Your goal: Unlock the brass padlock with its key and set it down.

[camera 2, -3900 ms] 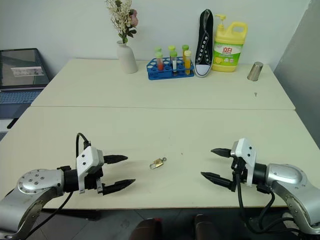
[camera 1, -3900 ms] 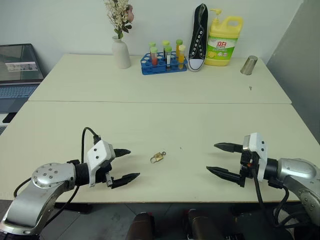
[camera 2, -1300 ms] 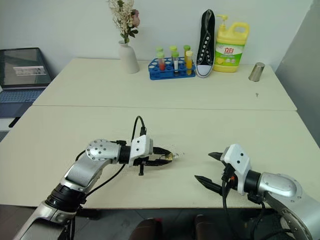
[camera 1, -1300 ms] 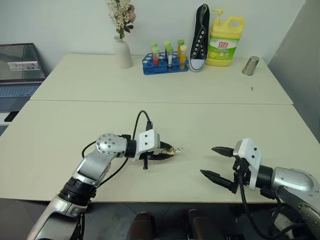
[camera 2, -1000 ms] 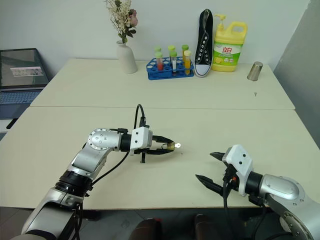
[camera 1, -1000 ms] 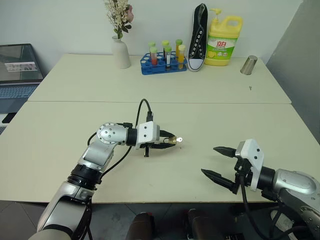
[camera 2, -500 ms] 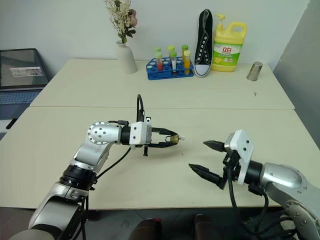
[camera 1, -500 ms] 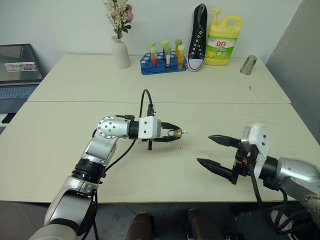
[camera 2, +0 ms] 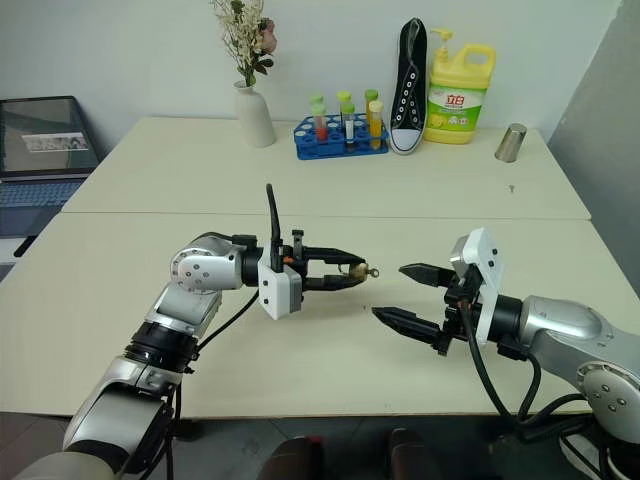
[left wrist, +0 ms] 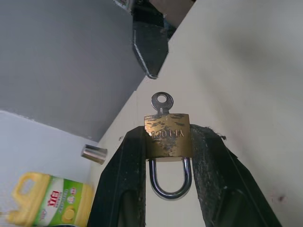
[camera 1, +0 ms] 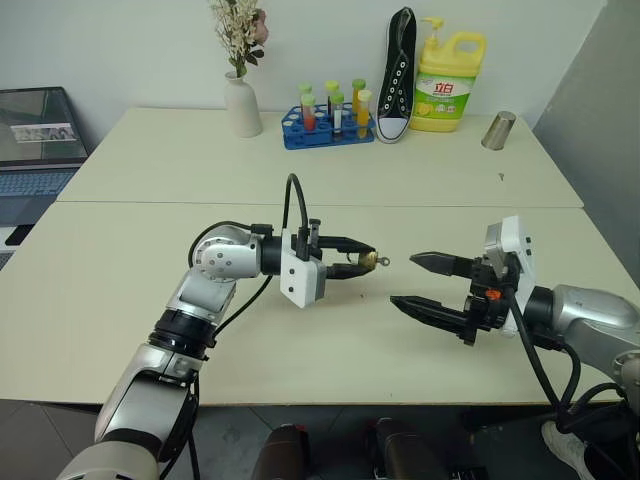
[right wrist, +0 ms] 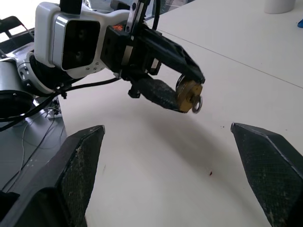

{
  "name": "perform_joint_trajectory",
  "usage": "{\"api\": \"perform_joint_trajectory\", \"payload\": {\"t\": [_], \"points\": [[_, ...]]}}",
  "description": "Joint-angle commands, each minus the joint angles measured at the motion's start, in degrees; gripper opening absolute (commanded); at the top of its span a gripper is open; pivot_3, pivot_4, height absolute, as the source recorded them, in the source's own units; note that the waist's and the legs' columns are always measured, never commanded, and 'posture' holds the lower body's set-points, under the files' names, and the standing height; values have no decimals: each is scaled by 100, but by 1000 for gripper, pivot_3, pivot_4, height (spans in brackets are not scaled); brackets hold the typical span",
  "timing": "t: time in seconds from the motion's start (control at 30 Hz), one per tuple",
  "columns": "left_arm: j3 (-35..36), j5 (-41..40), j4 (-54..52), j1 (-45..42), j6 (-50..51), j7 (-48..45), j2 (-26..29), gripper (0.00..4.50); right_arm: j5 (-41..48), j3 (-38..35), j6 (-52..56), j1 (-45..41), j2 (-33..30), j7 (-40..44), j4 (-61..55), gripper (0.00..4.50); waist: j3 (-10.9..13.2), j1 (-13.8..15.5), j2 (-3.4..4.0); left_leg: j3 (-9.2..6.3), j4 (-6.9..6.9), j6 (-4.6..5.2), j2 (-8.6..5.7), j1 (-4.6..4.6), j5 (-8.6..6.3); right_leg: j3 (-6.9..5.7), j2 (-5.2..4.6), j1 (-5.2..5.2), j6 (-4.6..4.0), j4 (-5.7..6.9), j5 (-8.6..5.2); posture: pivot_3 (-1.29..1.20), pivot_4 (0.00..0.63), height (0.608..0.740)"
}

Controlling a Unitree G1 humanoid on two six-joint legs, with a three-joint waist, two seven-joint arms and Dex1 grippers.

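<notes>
The brass padlock (left wrist: 167, 135) in the left end effector (left wrist: 168, 146) is showing dull, scuffed yellow metal, its shackle (left wrist: 167, 182) gleaming smooth and silvery. The key (left wrist: 162, 102) is shining as thin polished steel. Black fingers (left wrist: 129, 165) beside it are looking matt and finely grained. Beneath, the counter (camera 1: 330, 340) is lying smooth, pale and matt.

Open air between the left gripper (camera 1: 362, 257), clamped on the brass padlock (left wrist: 167, 135), and the wide-spread right gripper (camera 1: 417, 283); nothing standing between them. Key (left wrist: 162, 102) projecting from the padlock toward the right gripper, unobstructed. Bare near table (camera 1: 330, 350) beneath both. Obstacles confined to the far table edge, well apart: vase (camera 1: 241, 105), test-tube rack (camera 1: 326, 125), sneaker (camera 1: 398, 74), detergent jug (camera 1: 449, 82), metal cup (camera 1: 498, 131). Laptop (camera 1: 38, 140) off to the left.
</notes>
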Motion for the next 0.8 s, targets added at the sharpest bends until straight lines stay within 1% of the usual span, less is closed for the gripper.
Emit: {"api": "perform_joint_trajectory", "payload": {"t": [0.03,0.2,0.53,0.6,0.67,0.73,0.77,0.8], "points": [[18,137,-88,-176,-299,264,3,964,213,-22,53,-224,-53,58,92,4500,0,-3,0,0,0,0,0,0,0,0,0,0,0,0,0,0,150,740],[12,412,-67,-308,-543,562,10,964,383,29,166,-476,52,-23,329,4500,0,1,0,-3,-1,0,1,-1,0,-1,0,-1,-1,0,0,0,150,740],[-129,430,-206,-316,-371,679,74,964,385,221,237,-855,398,-156,742,4500,0,-3,0,-1,-1,0,2,-1,0,-1,0,-1,-1,0,1,0,150,740],[-146,424,-214,-316,-363,686,88,964,345,230,249,-911,441,-165,814,4094,0,-3,0,-3,-1,0,2,-1,0,-2,0,-1,-1,1,1,0,150,740],[-153,434,-246,-303,-355,697,98,964,358,204,269,-917,462,-172,842,3563,0,-2,0,-3,-1,0,2,-1,0,-2,0,-1,-1,1,1,0,150,740],[-154,444,-296,-290,-332,714,106,964,368,192,302,-932,451,-147,888,2809,0,-2,0,-2,-1,0,2,-2,0,-2,0,-1,-2,1,1,0,150,740],[-156,447,-311,-288,-324,721,108,964,371,188,315,-943,449,-135,914,2357,0,-2,0,-1,-1,0,2,-2,0,-1,0,-1,-2,1,1,0,150,740],[-155,450,-336,-281,-308,730,109,964,383,183,330,-954,450,-131,936,2025,0,-2,0,-1,-1,0,2,-2,0,-1,-1,-1,-2,0,1,0,150,740]]}}
